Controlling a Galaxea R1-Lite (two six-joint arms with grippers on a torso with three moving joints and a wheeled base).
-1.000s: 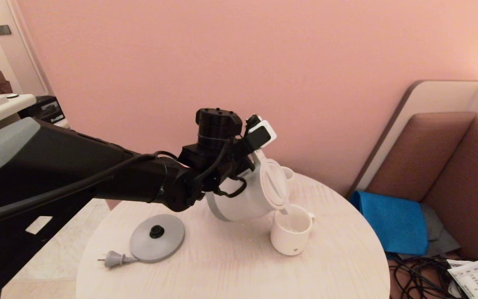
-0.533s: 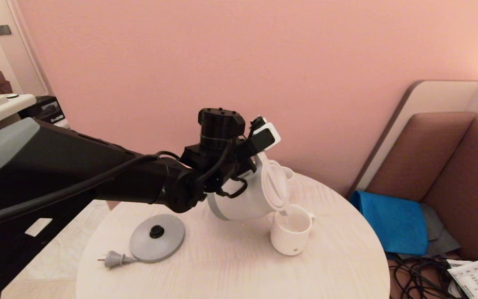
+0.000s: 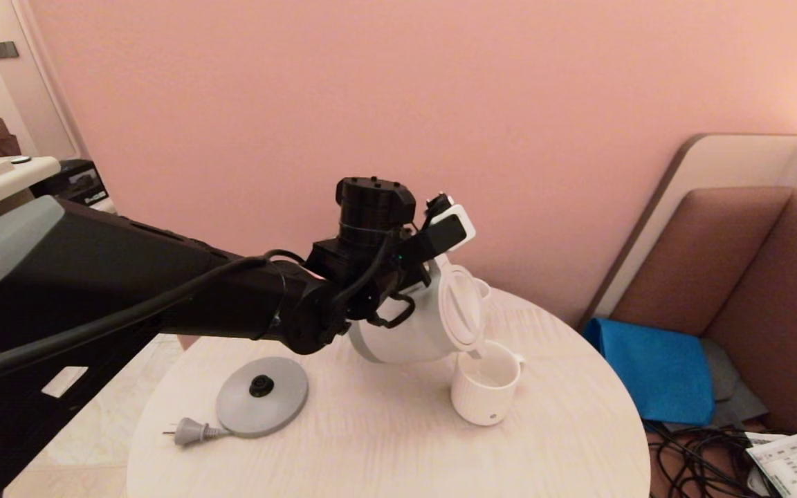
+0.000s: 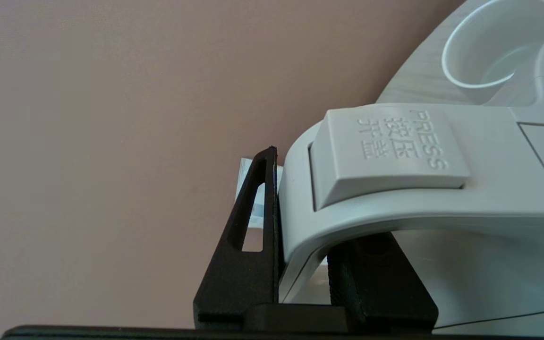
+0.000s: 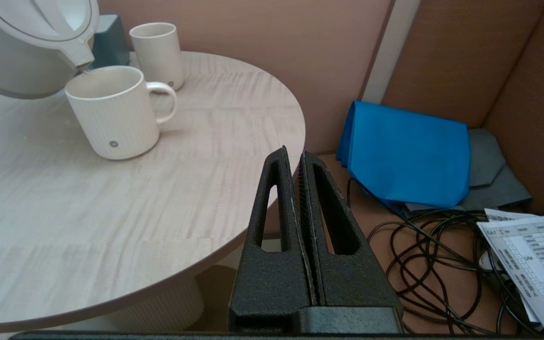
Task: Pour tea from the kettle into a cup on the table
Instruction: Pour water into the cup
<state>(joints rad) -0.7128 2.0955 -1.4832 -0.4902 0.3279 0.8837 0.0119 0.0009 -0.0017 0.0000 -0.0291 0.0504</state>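
The white kettle (image 3: 405, 332) hangs steeply tilted over the round table (image 3: 385, 443), its spout just above the rim of the ribbed white cup (image 3: 485, 387). A thin stream of pale tea (image 5: 84, 71) runs from the spout into the cup (image 5: 111, 113), which holds some liquid. My left gripper (image 4: 310, 222) is shut on the kettle's loop handle (image 4: 395, 189), one finger on each side, just behind the PRESS button. My right gripper (image 5: 293, 156) stays parked off the table's right edge, shut and empty.
The grey kettle base (image 3: 262, 395) and its plug (image 3: 191, 432) lie at the table's front left. A smaller handleless cup (image 5: 156, 54) and a dark box (image 5: 106, 45) stand behind the kettle. A blue cloth (image 3: 654, 366), cables (image 3: 696, 463) and papers lie to the right.
The left wrist has crept up and to the right, and the kettle has tipped further, its grey bottom rising. The cup has not moved.
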